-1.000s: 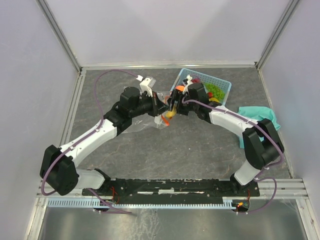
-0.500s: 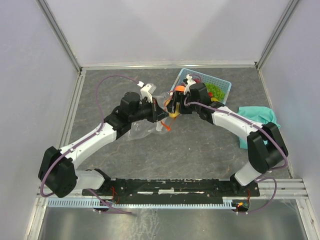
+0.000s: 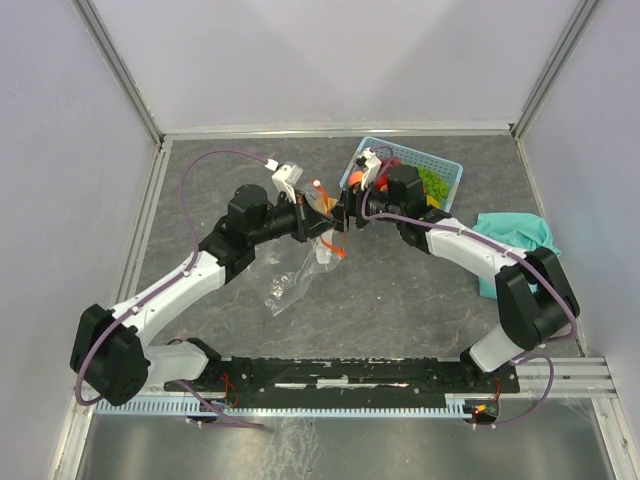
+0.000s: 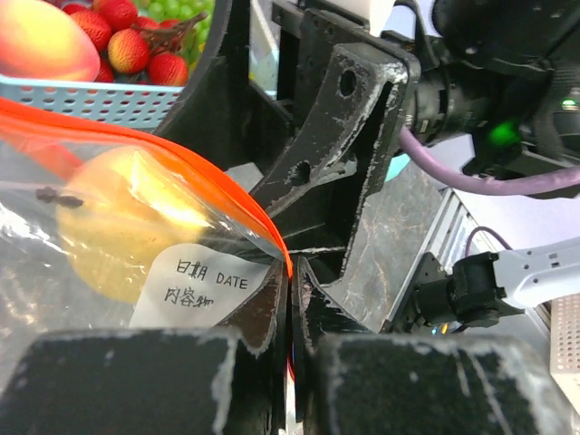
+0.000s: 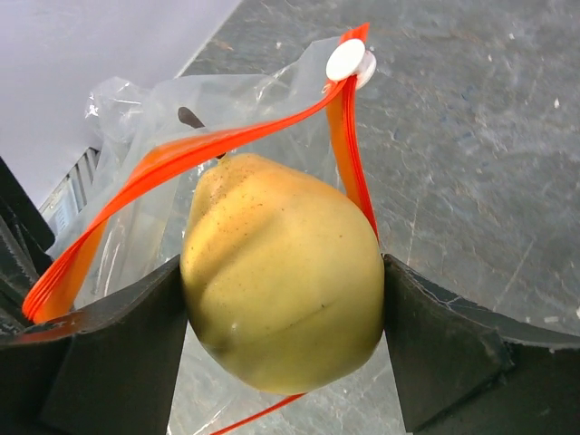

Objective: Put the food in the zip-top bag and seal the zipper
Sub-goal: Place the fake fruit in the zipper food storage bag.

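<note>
The zip-top bag [image 3: 291,279] hangs clear and crinkly from my left gripper [image 3: 322,224], which is shut on the red-orange zipper [image 4: 288,265] at one corner of the mouth. The bag's white label [image 4: 201,283] faces the left wrist camera. My right gripper [image 5: 283,306] grips a yellow toy fruit [image 5: 281,272], held in the open mouth between the two zipper strips [image 5: 181,159]. The white slider [image 5: 348,60] sits at the far end of the mouth. Seen through the plastic, the yellow fruit [image 4: 127,227] is inside the mouth.
A light-blue basket [image 3: 448,170] at the back right holds more food: a peach [image 4: 43,41], red berries [image 4: 127,47] and green pieces [image 3: 433,182]. A teal cloth [image 3: 515,235] lies right of the right arm. Grey walls surround the table.
The right gripper has risen. The bag now hangs further toward the front. The yellow fruit stayed gripped.
</note>
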`<state>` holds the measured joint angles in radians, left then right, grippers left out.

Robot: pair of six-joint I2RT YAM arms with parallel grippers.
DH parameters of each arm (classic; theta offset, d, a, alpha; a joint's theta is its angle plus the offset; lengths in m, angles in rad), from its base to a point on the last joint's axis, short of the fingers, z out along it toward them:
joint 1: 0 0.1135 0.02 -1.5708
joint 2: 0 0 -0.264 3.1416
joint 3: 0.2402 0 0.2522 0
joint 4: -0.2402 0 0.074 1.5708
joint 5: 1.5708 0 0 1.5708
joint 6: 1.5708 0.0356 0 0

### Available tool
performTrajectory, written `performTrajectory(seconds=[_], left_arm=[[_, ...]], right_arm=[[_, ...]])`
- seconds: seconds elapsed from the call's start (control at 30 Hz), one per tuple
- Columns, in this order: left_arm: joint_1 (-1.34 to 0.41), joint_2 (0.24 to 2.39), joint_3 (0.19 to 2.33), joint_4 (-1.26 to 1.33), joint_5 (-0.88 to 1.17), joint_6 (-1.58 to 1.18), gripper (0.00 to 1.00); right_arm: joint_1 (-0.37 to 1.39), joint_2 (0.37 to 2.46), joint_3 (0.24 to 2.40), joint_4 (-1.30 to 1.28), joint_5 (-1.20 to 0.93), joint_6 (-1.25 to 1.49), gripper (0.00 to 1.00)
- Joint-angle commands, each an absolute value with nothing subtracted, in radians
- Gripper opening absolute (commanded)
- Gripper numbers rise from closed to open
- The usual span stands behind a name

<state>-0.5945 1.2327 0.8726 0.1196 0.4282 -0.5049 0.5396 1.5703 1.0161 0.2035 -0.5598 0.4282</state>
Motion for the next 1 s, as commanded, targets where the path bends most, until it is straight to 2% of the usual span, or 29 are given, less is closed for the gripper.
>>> performTrajectory(seconds=[0.0,0.2,0.4,0.63,0.97], left_arm=[[-0.585,1.201,0.861,0.252,0.513,-0.563,0.03],[-0.584,1.222,0.864,0.271,0.549,-0.580,0.03],[-0.584,1.209,0.903,0.127,0.421,-0.514,0.03],[-0.585,1.237,0.896,0.045,0.338,-0.519,0.04],[-0.586,1.247,0.981,-0.183,0.125,-0.526,0.29]], right_arm=[[0.543,1.610,1.009,0.389,-0.687,0.411,0.40],[0.546,1.643,0.984,0.470,-0.663,0.413,0.42],[0.545,1.573,0.984,0.194,-0.456,0.209,0.39],[0.555,1.482,0.934,0.134,-0.387,0.140,0.38],[0.603,1.518,0.924,0.172,-0.351,0.166,0.38]])
